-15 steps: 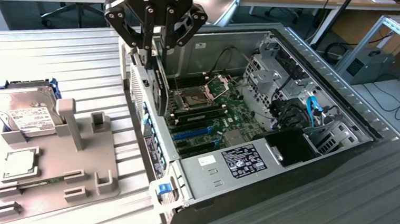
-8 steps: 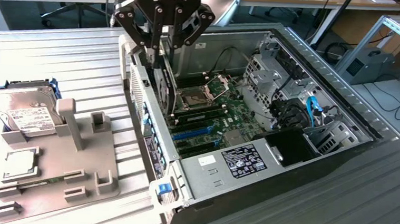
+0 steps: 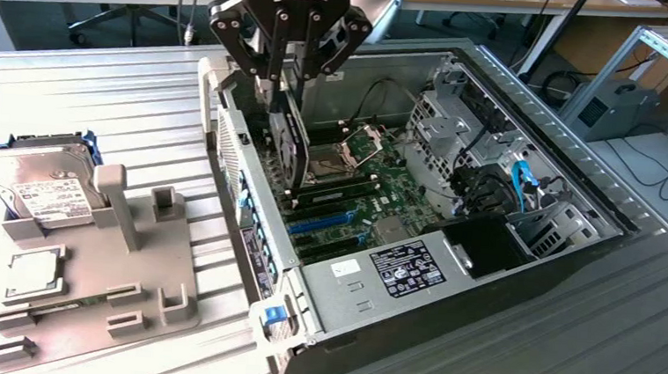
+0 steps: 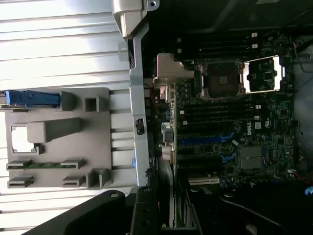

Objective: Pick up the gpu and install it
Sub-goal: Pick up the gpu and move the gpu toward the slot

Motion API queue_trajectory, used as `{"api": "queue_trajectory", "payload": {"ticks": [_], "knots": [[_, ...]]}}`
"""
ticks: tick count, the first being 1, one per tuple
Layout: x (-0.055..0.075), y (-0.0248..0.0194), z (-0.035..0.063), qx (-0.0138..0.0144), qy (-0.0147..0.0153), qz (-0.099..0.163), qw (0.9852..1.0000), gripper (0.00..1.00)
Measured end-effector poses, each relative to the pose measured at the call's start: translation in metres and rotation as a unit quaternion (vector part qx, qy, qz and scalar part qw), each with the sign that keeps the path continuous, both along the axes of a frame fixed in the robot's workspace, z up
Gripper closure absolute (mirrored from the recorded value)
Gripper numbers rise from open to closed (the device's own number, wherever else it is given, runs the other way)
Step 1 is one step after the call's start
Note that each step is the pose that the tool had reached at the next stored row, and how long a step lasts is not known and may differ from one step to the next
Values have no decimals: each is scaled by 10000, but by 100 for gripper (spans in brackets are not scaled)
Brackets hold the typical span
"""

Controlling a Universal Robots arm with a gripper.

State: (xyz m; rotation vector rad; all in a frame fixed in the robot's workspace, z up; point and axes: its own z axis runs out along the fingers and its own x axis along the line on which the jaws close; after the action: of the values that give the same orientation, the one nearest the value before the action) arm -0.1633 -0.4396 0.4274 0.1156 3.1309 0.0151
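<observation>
STATE: fingers (image 3: 266,83) clamped on gpu (image 3: 290,149) upper edge | POSE: gpu upright, on edge, judged to aim its connector at motherboard (image 3: 369,189) slots | LOCATION: inside computer case (image 3: 233,149), along wall at exterior view's left

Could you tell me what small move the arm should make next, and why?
Probably a slow, short move sideways, away from the wall at the exterior view's left and further over the board, keeping the gpu upright: the tool holds the gpu on edge inside the case, its lower edge seemingly still well above the motherboard, by that wall. Whether it is lined up with a slot is unclear.
</observation>
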Motion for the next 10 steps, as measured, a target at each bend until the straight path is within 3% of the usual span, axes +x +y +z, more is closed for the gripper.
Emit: {"api": "queue_trajectory", "payload": {"ticks": [10], "knots": [[119,8,-1,-3,0,0,10000,74]]}}
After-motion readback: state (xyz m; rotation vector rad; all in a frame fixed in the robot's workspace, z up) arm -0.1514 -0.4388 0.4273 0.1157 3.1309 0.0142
